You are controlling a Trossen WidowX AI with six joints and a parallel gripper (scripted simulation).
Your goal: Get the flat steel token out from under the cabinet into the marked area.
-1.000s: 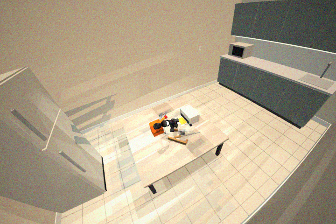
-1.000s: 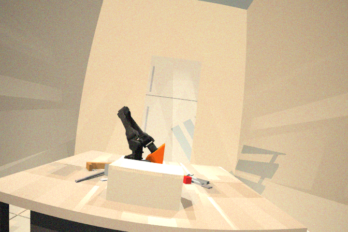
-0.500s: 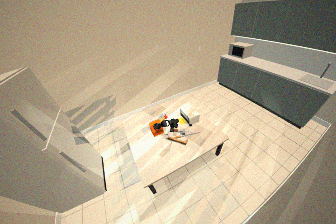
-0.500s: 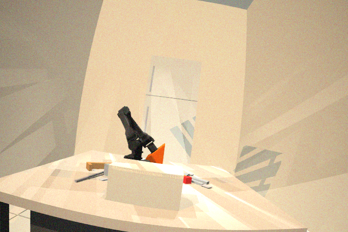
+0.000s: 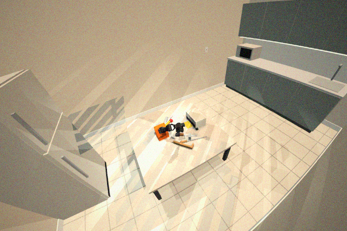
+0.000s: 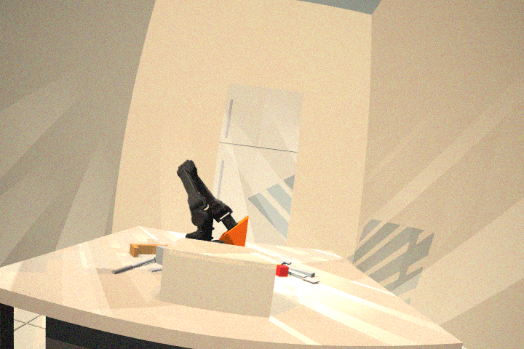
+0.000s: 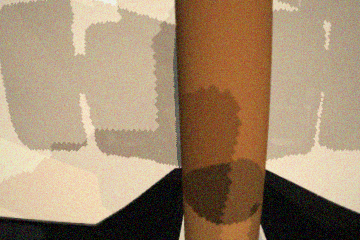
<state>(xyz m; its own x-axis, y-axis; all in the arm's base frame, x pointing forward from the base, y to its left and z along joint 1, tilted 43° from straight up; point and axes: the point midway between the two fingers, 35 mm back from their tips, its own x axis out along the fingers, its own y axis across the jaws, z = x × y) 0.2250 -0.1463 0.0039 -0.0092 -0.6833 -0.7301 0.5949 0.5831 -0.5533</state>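
Closed firmly on a brown handle, seen running straight up between the fingers in the wrist view; held narrow around it, not empty. Hard to tell from these views whether lifted or touching the tabletop, and hard to tell what kind of tip lies at its far end. Just right of the grip, in the top view, a scatter of steel pieces, with a thin rod pointing right and a wooden hammer on the near side. On the far side of the arm, a red block beside more tools. Farther right, the yellow area, with no token to be made out on it, then the cabinet. Token not visible anywhere; presumably under the cabinet, as the task says. Done so far, by the look of it: only a tool gripped. Left to do: reach under, draw the token out wholly onto yellow, leave it flat and free, set the tool down apart, open and move away.
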